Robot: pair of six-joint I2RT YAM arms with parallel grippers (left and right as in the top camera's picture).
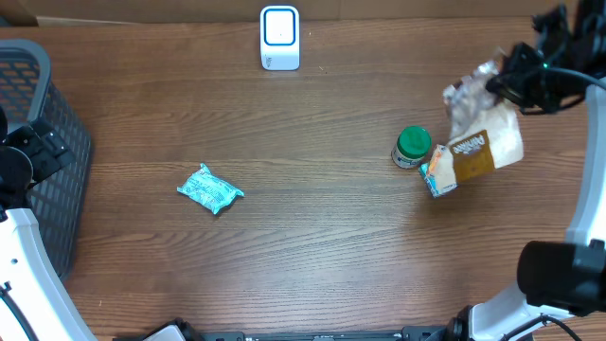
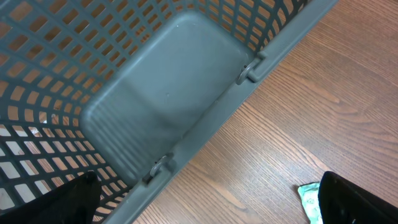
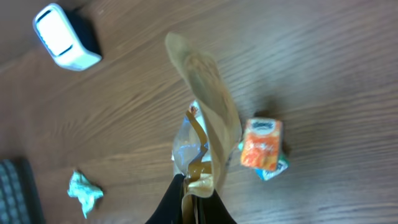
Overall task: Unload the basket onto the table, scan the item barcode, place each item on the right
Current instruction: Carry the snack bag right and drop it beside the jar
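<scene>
Risk 1: I have right gripper (image 3: 196, 186) clamped tight on thin top seam of bag (image 3: 208, 106) only; limp film could slide out or swing on way to scanner (image 1: 279, 38).
Risk 2: I see no barcode; wrong face presented means no read.
Risk 3: hanging bag could clip jar (image 1: 413, 147) or carton (image 1: 437, 172) beneath.
Bag: tan and clear, crumpled, hanging edge-on above table's right side, well apart from scanner.
Left gripper (image 2: 205, 193): wide, empty, over basket (image 2: 211, 124) rim.

Mock shop checkout — scanner (image 1: 279, 38), grey basket (image 1: 66, 142), wooden table (image 1: 312, 246).
</scene>
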